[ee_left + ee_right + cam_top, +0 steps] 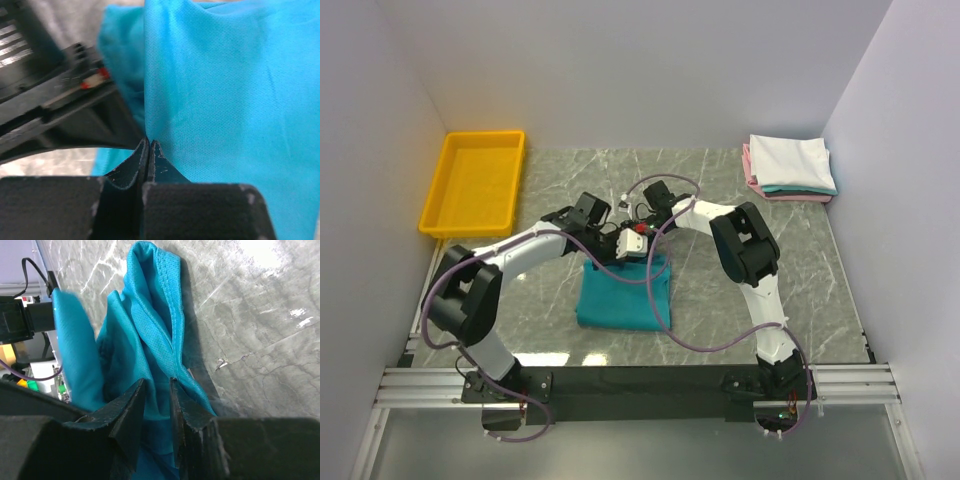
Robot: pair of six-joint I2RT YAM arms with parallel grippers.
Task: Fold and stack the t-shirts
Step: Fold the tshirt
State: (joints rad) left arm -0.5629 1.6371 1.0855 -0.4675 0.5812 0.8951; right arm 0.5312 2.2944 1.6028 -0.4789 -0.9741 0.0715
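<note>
A teal t-shirt (620, 292) lies partly folded at the table's middle, its far edge bunched up where both grippers meet. My left gripper (613, 245) is at that edge. In the left wrist view its jaws (148, 141) are pressed together, with a fold of the teal cloth (225, 90) running down into the tips. My right gripper (640, 238) is just beside it. Its jaws (157, 382) stand narrowly apart with a gathered ridge of the teal t-shirt (150, 315) between them, lifted off the table. A stack of folded t-shirts (790, 167), white on top of teal and pink, sits at the back right.
A yellow plastic bin (475, 182) stands at the back left with nothing in it. White walls close the table on the left, back and right. Purple cables (665, 300) loop from the arms over the teal shirt. Bare marble table (800, 280) shows around the shirt.
</note>
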